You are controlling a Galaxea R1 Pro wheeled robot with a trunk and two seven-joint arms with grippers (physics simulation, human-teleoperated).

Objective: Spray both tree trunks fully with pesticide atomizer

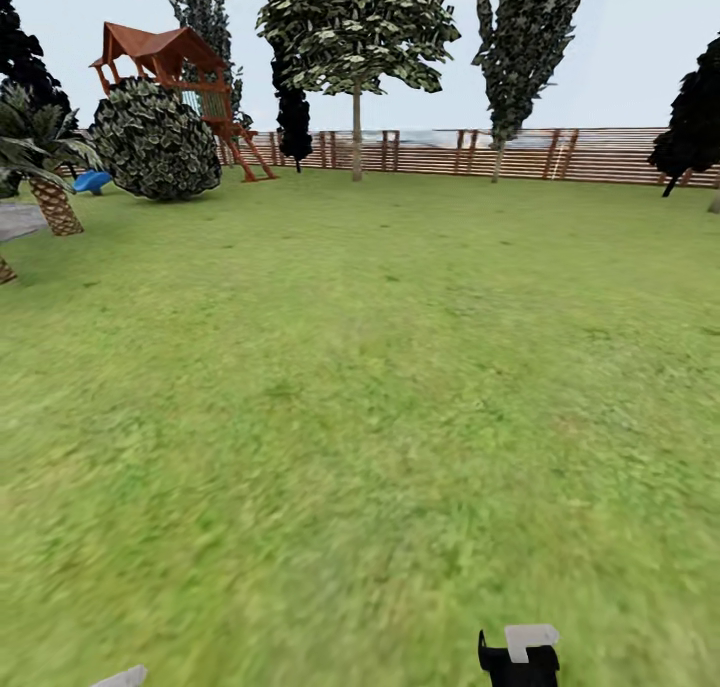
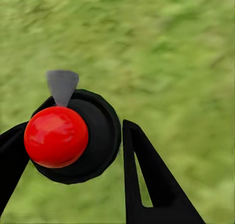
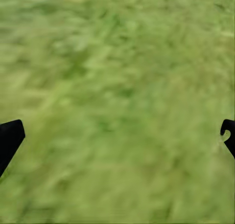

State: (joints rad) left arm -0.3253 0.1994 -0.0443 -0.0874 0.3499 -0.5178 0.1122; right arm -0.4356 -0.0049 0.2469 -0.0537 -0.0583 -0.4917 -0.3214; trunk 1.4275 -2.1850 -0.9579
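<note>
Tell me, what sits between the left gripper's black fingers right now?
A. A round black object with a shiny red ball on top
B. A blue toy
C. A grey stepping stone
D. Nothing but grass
A: the left wrist view shows the round black object with a shiny red ball between the black fingers of the left gripper, above the green grass lawn.

Across the lawn (image 1: 360, 387), two trees (image 1: 356, 77) stand before the far fence (image 1: 600, 155), the bush (image 1: 155, 142) and playhouse (image 1: 165, 62) to their left.

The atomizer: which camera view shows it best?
The left wrist view: the atomizer is seen from above, a red ball on a black round body with a grey nozzle, between the left gripper's fingers over the grass. The head view has, at its bottom edge, just a grey tip, perhaps that nozzle. The right wrist view gives grass and finger tips.
</note>
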